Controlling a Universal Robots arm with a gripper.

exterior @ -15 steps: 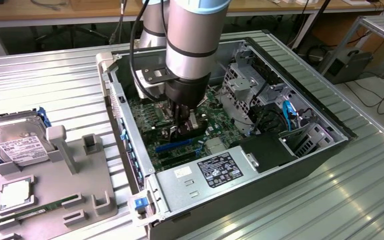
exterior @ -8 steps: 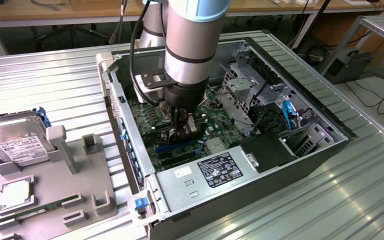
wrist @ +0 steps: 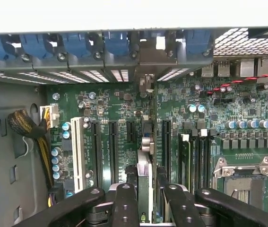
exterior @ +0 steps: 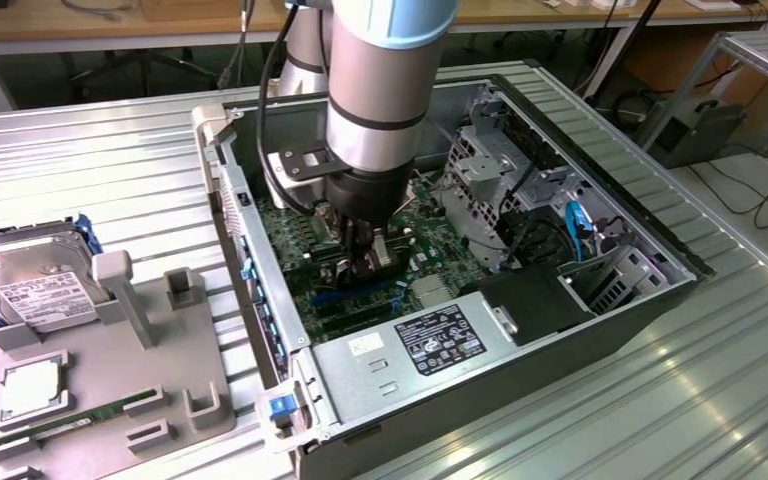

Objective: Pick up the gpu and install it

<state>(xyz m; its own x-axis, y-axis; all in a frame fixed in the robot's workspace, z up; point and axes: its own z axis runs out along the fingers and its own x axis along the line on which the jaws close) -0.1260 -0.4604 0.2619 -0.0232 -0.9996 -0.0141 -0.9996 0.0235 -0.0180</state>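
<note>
Well advanced: thin dark expansion card with a silvery end bracket, the gpu [wrist: 144,163], already lifted off the bench and carried inside the open black computer case [exterior: 651,300], standing on edge over the green motherboard [wrist: 119,109]. Gripped edge-on between the black fingers of the end effector [wrist: 145,198], jaws partway closed on the card's body. In the exterior view, end effector [exterior: 361,262] low over the board, about mid-case. Card lined up with one of the long black expansion slots [wrist: 111,151], bracket end [wrist: 145,71] reaching the row of blue-clipped rear openings [wrist: 96,47]. Long axis parallel to the slots, running from the end effector toward the case's rear wall; bracket end pointing at that wall. Left, judging by this: full seating cannot be confirmed, and the grip not yet let go.
</note>
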